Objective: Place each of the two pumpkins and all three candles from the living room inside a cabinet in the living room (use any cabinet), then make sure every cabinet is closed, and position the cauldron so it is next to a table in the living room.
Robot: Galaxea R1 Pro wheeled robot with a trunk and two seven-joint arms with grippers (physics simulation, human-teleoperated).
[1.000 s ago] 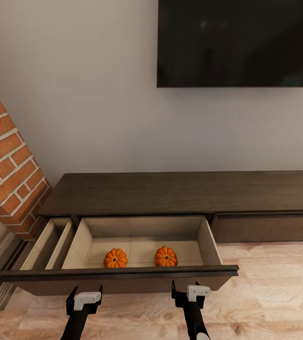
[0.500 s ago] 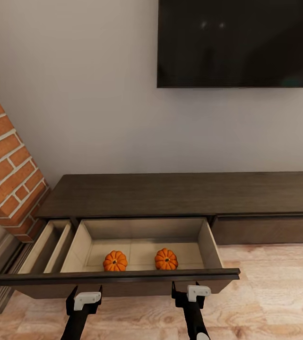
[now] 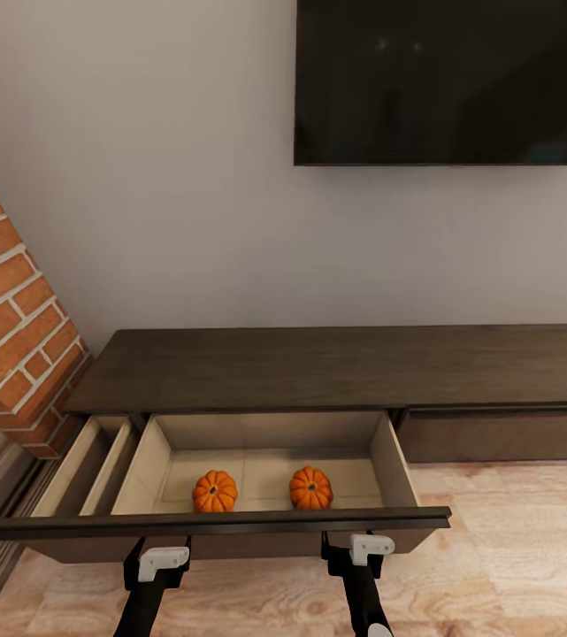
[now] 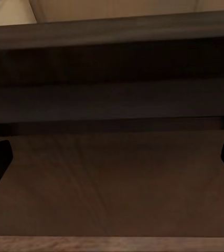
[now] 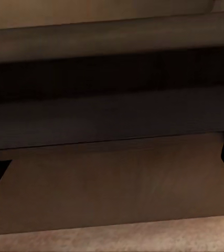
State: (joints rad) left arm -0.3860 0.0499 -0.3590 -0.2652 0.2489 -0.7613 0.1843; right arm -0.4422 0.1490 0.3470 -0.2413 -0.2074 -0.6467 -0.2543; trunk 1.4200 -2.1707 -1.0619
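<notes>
Both grippers, left (image 3: pixel 157 556) and right (image 3: pixel 352 543), sit spread wide and empty at the drawer front (image 3: pixel 221 524). Two pumpkins (image 3: pixel 215 492) (image 3: pixel 310 487) rest side by side inside the open cabinet (image 3: pixel 336 367) drawer.

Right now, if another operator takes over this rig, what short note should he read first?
Left gripper and right gripper: both open, empty, just in front of the open drawer's front panel.
Both pumpkins lie inside the open drawer of the dark-brown cabinet; that step is done.
The open drawer has a narrower compartment too.
Left: bring three candles, shut all drawers, place the cauldron by the table.
</notes>
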